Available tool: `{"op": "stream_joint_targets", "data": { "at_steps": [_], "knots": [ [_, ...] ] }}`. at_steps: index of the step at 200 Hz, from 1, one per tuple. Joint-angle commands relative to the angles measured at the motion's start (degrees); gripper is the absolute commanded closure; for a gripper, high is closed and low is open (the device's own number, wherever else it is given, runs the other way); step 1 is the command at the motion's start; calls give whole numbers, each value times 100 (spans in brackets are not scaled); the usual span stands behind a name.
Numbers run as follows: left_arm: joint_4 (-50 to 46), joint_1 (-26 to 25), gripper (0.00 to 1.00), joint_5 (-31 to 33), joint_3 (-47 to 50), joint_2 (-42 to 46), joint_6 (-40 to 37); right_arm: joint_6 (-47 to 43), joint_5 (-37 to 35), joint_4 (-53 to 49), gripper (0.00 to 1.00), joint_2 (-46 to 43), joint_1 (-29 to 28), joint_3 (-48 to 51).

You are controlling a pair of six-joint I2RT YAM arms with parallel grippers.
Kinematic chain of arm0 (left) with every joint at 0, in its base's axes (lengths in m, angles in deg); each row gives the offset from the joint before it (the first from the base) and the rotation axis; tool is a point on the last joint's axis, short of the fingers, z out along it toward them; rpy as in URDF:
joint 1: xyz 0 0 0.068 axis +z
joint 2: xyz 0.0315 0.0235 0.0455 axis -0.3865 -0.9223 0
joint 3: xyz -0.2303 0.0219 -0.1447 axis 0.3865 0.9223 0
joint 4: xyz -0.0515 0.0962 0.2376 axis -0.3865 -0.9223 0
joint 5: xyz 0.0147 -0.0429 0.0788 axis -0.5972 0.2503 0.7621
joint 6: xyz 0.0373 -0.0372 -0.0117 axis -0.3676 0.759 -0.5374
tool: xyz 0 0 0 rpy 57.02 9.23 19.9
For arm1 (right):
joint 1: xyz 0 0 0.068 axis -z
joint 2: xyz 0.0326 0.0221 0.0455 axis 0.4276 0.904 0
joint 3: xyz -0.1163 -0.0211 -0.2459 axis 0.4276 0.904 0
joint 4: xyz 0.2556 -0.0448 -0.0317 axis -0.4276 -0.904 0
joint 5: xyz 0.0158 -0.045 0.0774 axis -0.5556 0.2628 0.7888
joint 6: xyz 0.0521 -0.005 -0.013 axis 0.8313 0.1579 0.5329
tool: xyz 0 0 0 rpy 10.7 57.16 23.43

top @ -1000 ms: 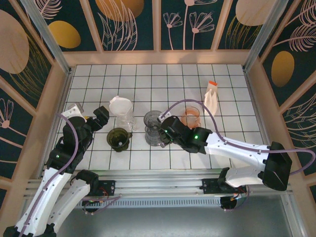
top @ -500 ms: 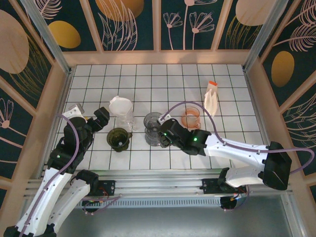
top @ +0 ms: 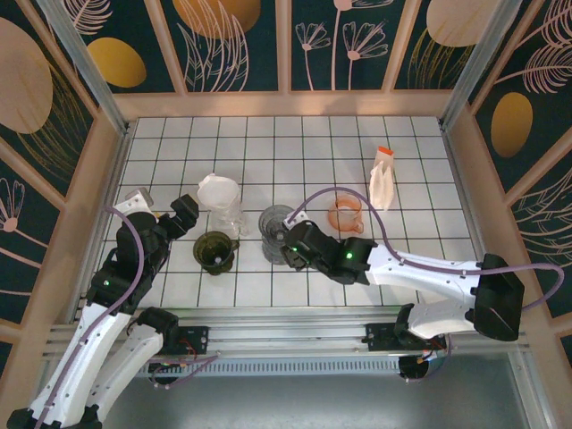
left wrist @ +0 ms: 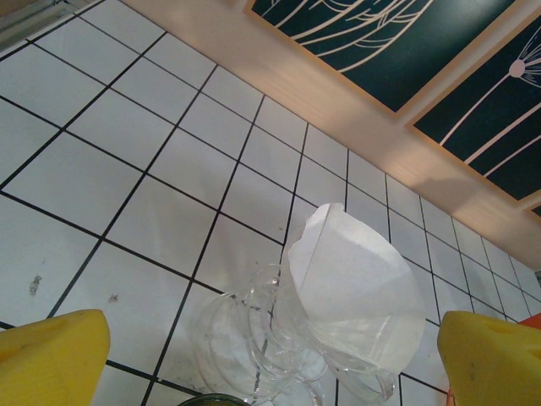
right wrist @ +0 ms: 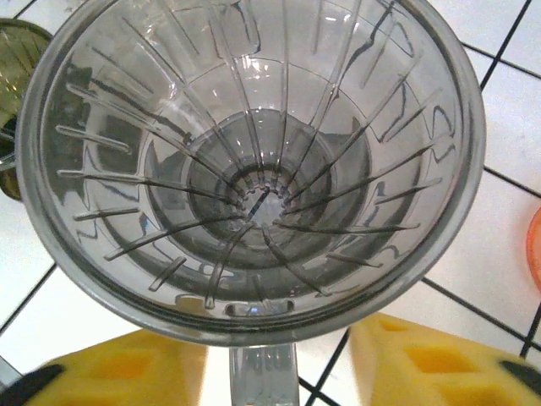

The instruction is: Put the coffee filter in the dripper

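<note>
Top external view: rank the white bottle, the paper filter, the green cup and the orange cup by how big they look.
1. white bottle, the longest.
2. green cup and paper filter, too alike to rank.
3. orange cup, slightly smaller.

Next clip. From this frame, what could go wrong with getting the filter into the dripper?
The right gripper straddles the handle of the clear dripper with gaps either side; an off-centre close could shove it into the green dripper close by.
The filter sits tilted in a clear glass vessel; the open left gripper might crumple the paper or drag the glass.
</note>
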Motion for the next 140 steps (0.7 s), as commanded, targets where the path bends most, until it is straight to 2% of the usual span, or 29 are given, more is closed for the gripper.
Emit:
{"op": "stream_joint_targets", "data": {
  "at_steps": [1, 39, 72, 91, 104, 140],
  "knots": [
    [39, 30, 1, 14, 74, 23, -52, 31, -267, -83, 43, -42, -96, -41],
    [45, 30, 1, 16, 72, 23, -56, 31, -346, 63, 30, -230, -103, -25],
    [76, 34, 1, 49, 55, 56, -23, 40, -710, 195, 29, -546, -81, -90],
    [143, 31, 1, 47, 54, 76, -18, 150, -722, 293, 29, -702, 208, -141],
    [176, 34, 1, 38, 53, 76, -8, 287, -630, 356, 32, -825, 677, -121],
    [264, 34, 1, -23, 183, 96, -40, 641, -170, 536, 42, -900, 2559, 51]
  ]
}}
